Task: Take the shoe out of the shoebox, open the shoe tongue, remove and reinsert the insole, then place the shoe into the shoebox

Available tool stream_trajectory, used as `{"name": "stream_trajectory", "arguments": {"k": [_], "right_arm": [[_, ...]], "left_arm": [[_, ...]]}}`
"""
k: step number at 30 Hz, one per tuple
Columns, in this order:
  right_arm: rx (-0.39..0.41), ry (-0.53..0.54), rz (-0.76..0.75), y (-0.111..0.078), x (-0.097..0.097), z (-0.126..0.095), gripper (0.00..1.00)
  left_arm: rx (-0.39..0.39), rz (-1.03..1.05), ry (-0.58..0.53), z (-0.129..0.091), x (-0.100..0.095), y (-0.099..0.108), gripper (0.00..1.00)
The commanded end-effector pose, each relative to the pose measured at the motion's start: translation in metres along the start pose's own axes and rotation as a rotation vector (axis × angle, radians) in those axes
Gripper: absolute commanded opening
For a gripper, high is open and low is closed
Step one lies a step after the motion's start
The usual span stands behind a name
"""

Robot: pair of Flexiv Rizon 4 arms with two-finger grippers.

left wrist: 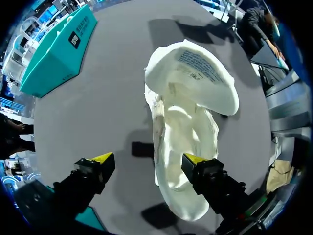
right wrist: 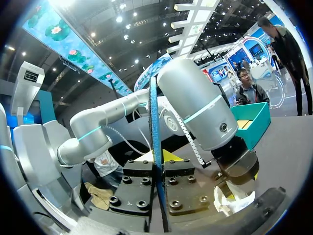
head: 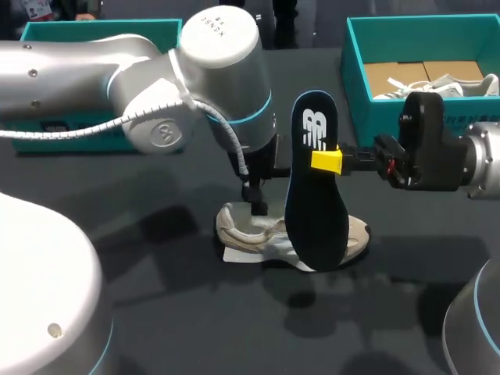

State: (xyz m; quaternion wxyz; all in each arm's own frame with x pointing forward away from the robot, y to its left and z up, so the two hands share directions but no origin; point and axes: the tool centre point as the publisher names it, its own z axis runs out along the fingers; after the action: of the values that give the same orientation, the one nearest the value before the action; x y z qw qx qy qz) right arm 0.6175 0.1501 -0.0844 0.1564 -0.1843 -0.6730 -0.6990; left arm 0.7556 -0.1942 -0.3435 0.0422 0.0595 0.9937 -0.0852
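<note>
**Bendy insole [head: 316, 195] held upright**

Head view: right claw [head: 328, 161] pinches the insole's edge, upright over the shoe [head: 250, 234] on the worktop [head: 141, 258].
Left wrist view: left claw [left wrist: 149, 159] spread wide above the shoe.
Right wrist view: insole edge-on, clamped.
Probably light and floppy, so best pinched mid-length.

Light comes from overhead spots, bright in the right wrist view. The silver left arm [head: 219, 47] carries white highlights. Soft, spread shadows lie on the dark table [head: 156, 234] around the shoe [head: 250, 230], which looks nearly blown out in the left wrist view.
</note>
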Motion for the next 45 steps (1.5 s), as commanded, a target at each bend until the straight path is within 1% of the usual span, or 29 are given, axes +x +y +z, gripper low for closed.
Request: {"name": "stream_trajectory", "arguments": {"k": [1,5,11,13,16,18,19,24,27,28,29,30,31,41,45], "right_arm": [[0.0,-0.001,0.001,-0.001,0.0,0.002,0.0],[0.0,-0.001,0.001,-0.001,0.0,0.002,0.0],[0.0,-0.001,0.001,-0.001,0.0,0.002,0.0],[0.0,-0.001,0.001,-0.001,0.0,0.002,0.0],[0.0,-0.001,0.001,-0.001,0.0,0.002,0.0],[0.0,-0.001,0.001,-0.001,0.0,0.002,0.0],[0.0,-0.001,0.001,-0.001,0.0,0.002,0.0],[0.0,-0.001,0.001,-0.001,0.0,0.002,0.0],[0.0,-0.001,0.001,-0.001,0.0,0.002,0.0],[0.0,-0.001,0.001,-0.001,0.0,0.002,0.0],[0.0,-0.001,0.001,-0.001,0.0,0.002,0.0],[0.0,-0.001,0.001,-0.001,0.0,0.002,0.0],[0.0,-0.001,0.001,-0.001,0.0,0.002,0.0],[0.0,-0.001,0.001,-0.001,0.0,0.002,0.0],[0.0,-0.001,0.001,-0.001,0.0,0.002,0.0]], "left_arm": [[-0.004,0.001,0.011,0.013,-0.005,-0.011,0.85],[-0.01,-0.004,0.011,0.021,-0.004,-0.017,0.82],[-0.012,-0.007,0.024,0.032,-0.003,-0.022,0.7],[-0.015,-0.008,0.03,0.035,-0.003,-0.023,0.64],[-0.019,-0.007,0.035,0.039,-0.001,-0.024,0.61],[-0.025,-0.006,0.037,0.041,0.0,-0.025,0.55],[-0.026,-0.006,0.038,0.042,0.0,-0.025,0.5],[-0.03,-0.006,0.044,0.044,0.001,-0.026,0.46],[-0.031,-0.004,0.05,0.045,0.003,-0.027,0.41],[-0.03,-0.003,0.051,0.045,0.004,-0.028,0.37],[-0.03,0.0,0.054,0.045,0.004,-0.028,0.3],[-0.031,0.001,0.055,0.045,0.005,-0.028,0.2],[-0.032,0.003,0.057,0.045,0.007,-0.028,0.0],[-0.019,0.019,0.078,0.037,0.011,-0.027,0.0],[0.004,0.037,0.121,0.031,0.011,-0.023,0.0]]}}
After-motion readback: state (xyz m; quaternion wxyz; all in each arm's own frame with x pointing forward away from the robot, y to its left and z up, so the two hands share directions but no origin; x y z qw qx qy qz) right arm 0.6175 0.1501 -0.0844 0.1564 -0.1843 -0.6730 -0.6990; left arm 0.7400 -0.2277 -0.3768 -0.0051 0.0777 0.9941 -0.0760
